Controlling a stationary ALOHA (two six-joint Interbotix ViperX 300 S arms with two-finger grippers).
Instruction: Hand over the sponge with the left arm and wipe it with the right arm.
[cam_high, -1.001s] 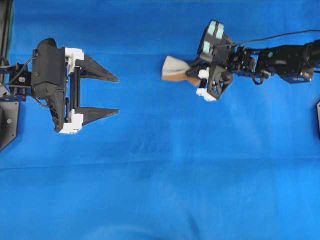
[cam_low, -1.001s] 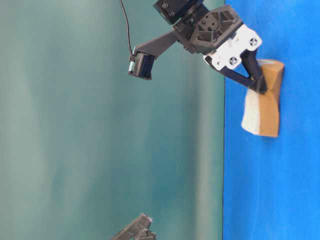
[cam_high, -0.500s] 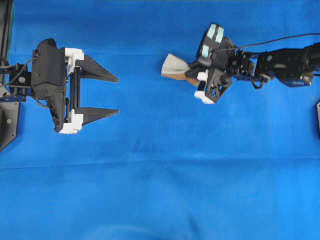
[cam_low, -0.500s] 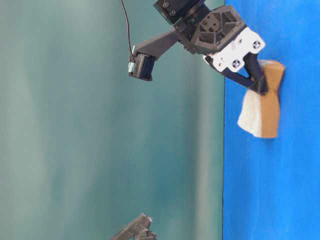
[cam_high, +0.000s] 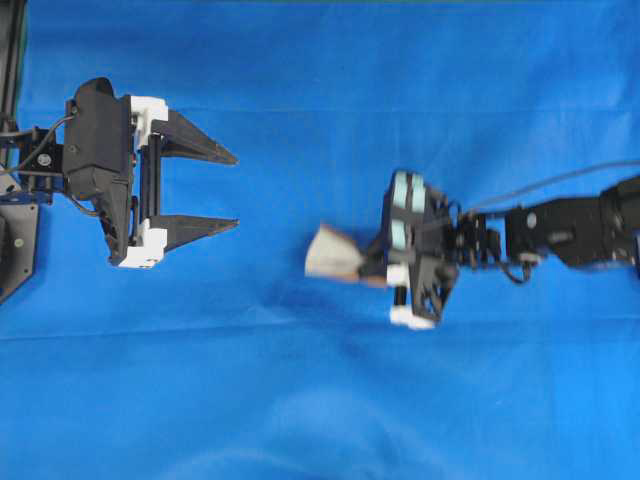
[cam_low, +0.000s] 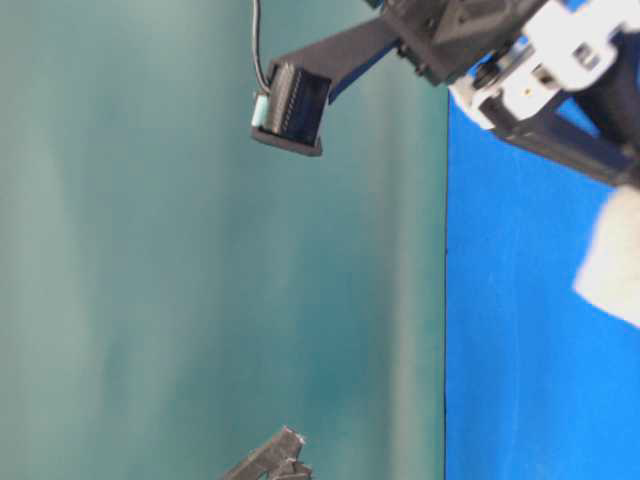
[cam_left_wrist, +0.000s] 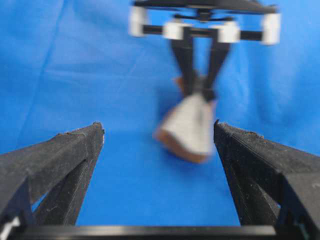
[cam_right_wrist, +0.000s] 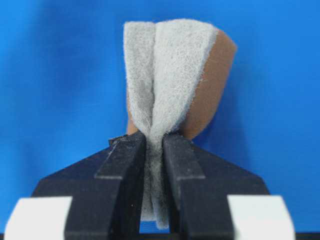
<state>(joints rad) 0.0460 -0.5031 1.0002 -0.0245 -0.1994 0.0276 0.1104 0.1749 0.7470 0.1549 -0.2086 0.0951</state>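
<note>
my right claw (cam_right_wrist: 154, 150) pinches the sponge (cam_right_wrist: 172, 75) so hard it folds, grey scouring face outward for wiping, low over the blue bench (cam_high: 300, 400) at four o'clock from my left claw (cam_high: 205, 188), which gapes empty.

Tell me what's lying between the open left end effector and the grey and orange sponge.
Nothing: in the overhead view only bare blue cloth separates the left end effector from the grey-and-orange sponge.

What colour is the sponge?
The sponge is pale grey-white on its fuzzy face, orange-brown underneath. The right wrist view shows it best.
</note>
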